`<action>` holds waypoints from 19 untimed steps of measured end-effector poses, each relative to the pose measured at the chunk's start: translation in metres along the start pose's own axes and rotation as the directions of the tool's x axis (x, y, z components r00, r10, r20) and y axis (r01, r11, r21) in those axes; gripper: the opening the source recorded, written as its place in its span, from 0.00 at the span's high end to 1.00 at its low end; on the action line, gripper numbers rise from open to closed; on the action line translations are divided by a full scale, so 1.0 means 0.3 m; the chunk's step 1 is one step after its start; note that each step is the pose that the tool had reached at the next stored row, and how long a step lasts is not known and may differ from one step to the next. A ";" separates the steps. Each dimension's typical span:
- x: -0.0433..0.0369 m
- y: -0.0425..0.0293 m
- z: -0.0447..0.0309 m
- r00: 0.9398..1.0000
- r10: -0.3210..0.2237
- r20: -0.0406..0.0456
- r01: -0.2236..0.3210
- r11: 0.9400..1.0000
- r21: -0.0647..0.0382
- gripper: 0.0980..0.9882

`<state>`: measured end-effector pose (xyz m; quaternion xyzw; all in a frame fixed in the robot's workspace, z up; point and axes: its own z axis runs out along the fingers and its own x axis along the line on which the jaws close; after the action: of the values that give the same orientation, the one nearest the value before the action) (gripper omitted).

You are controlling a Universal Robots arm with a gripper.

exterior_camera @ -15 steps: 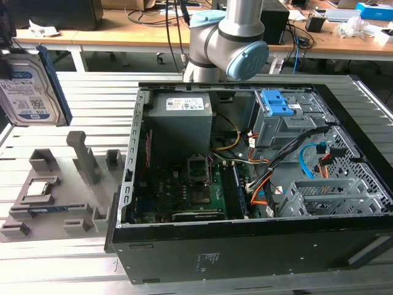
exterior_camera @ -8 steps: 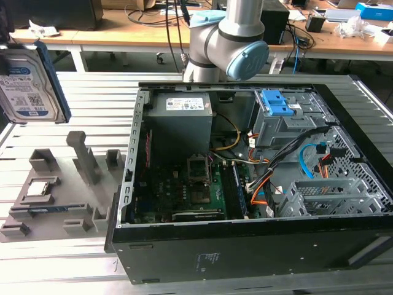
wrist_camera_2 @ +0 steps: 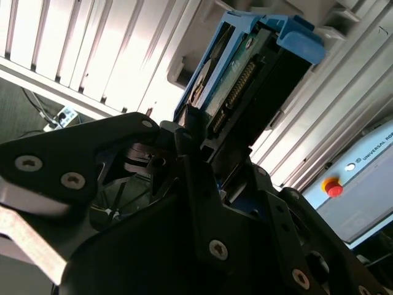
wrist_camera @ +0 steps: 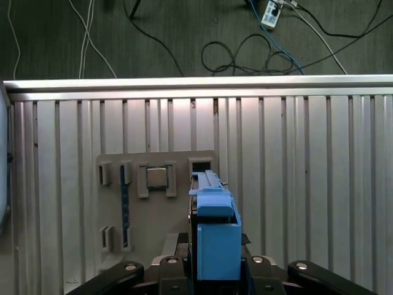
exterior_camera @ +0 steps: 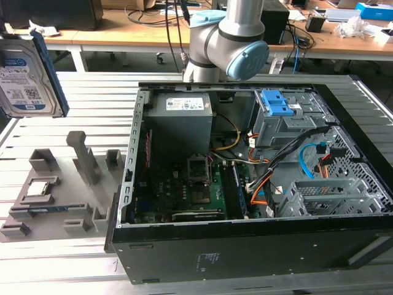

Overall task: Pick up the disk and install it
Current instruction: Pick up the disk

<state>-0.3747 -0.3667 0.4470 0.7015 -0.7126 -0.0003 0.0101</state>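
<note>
1. Ribbed aluminium table (exterior_camera: 80, 92) spreads across the exterior view, with wooden desks (exterior_camera: 123, 34) and loose cables behind it. An open computer case (exterior_camera: 245, 252) lies on its side on the table, showing a motherboard (exterior_camera: 184, 196), a grey power supply (exterior_camera: 181, 120) and a blue bracket (exterior_camera: 279, 104). The robot arm (exterior_camera: 228, 37) rises behind the case. Toward the exterior view's left, a grey holder plate (exterior_camera: 67, 190) rests on the table and carries a square processor chip (exterior_camera: 38, 188) and a thin memory stick (exterior_camera: 46, 210). The disk (exterior_camera: 24, 77) hangs in the air at that view's upper left, above the table and well apart from the case. It is upright, with its label facing the camera and a blue rail along one edge.

2. In the second wrist view, the gripper (wrist_camera_2: 215, 150) pinches the disk between its black fingers (wrist_camera_2: 184, 129). The disk juts out beyond them, showing its connector end and blue rails against the ribbed table. A red button (wrist_camera_2: 332, 187) sits on a pale box off to one side.

3. In the first wrist view, the disk's blue rail stands clamped between the gripper's black fingers. Beyond it lies the holder plate, with the chip in its pocket and the memory stick in a slot beside it. Past the table's edge, cables and a power strip (wrist_camera: 270, 12) lie on a dark floor (wrist_camera: 184, 37).
</note>
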 end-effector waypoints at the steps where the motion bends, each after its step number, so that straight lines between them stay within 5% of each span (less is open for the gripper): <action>1: 0.000 0.000 -0.005 1.000 0.000 0.000 0.000 1.000 0.000 0.70; 19: 0.002 -0.002 -0.132 1.000 0.000 0.000 0.000 1.000 0.000 0.70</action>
<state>-0.3736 -0.3667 0.4864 0.7015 -0.7126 -0.0004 0.0102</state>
